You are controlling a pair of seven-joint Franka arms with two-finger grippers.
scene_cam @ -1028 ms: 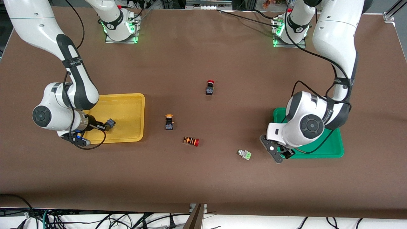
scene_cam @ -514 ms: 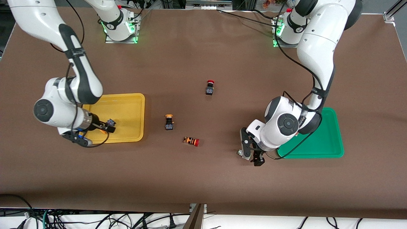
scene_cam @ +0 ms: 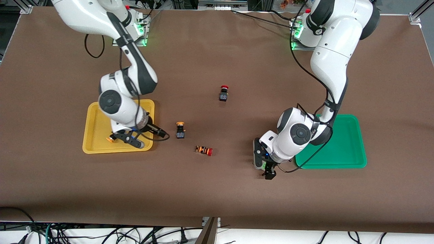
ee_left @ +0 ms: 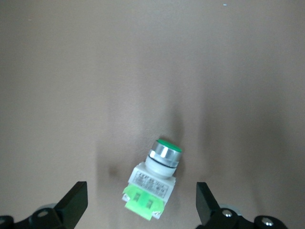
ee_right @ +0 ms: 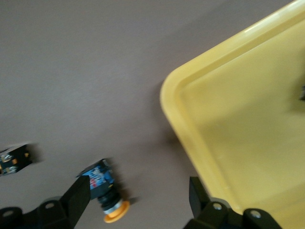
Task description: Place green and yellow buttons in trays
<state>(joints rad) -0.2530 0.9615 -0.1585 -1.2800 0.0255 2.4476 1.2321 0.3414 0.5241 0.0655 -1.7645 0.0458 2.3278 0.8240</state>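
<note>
A silver-white button with a light-green block [ee_left: 153, 183] lies on its side on the table beside the green tray [scene_cam: 349, 152]. My left gripper [scene_cam: 263, 165] is open low over it, one finger on each side; the left wrist view shows the gripper [ee_left: 141, 193] not touching it. A black-bodied button with a yellow-orange cap [scene_cam: 180, 130] lies on the table beside the yellow tray [scene_cam: 91, 135]. My right gripper [scene_cam: 151, 136] is open and empty over that tray's edge. In the right wrist view [ee_right: 138, 193] this button [ee_right: 102, 188] lies by one finger. An orange-capped button [scene_cam: 110, 139] lies in the yellow tray.
An orange-striped switch with a red cap [scene_cam: 203, 150] lies nearer to the front camera than the black button. A black switch with a red cap [scene_cam: 223, 93] stands farther from it, mid-table. The green tray shows nothing in its visible part.
My right gripper let go of a button in the yellow tray and moved toward the black yellow-capped button. My left gripper moved from the green tray to over the green-block button.
</note>
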